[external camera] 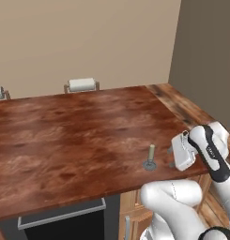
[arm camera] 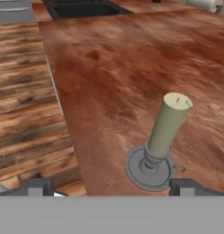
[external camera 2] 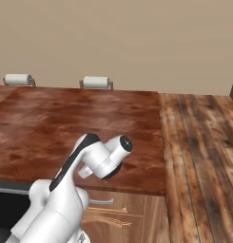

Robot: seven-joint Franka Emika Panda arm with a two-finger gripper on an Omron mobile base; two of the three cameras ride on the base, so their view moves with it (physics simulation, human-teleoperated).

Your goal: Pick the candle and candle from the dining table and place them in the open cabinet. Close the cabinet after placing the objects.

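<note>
Beige stub candle (arm camera: 169, 123) on its grey round base (arm camera: 149, 168) is standing upright near the dining table's (external camera: 65, 140) front right corner, close to the near edge, nothing else beside it. In the left base view the same candle (external camera: 151, 153) is sitting just left of the gripper (external camera: 175, 157), apart from it, no contact showing. In the hand view the two dark fingertips (arm camera: 38, 186) are rising either side of the base, spread wide, nothing between them yet; jaws are standing fully apart. The hand looks to be lining up low and sideways so the fingers can straddle the stub, likely an approach for the first pick. The stub is leaning in the hand view, but that is probably the camera's roll.

The table top is glossy reddish-brown wood grain, broad. Two white-backed chairs (external camera: 81, 84) are tucking in at the far edge. A plank floor (external camera 2: 203, 152) is running along the table's right side, and plain beige walls (external camera: 88, 37) are behind. A dark recessed basin (arm camera: 81, 8) is showing at the top of the hand view.
</note>
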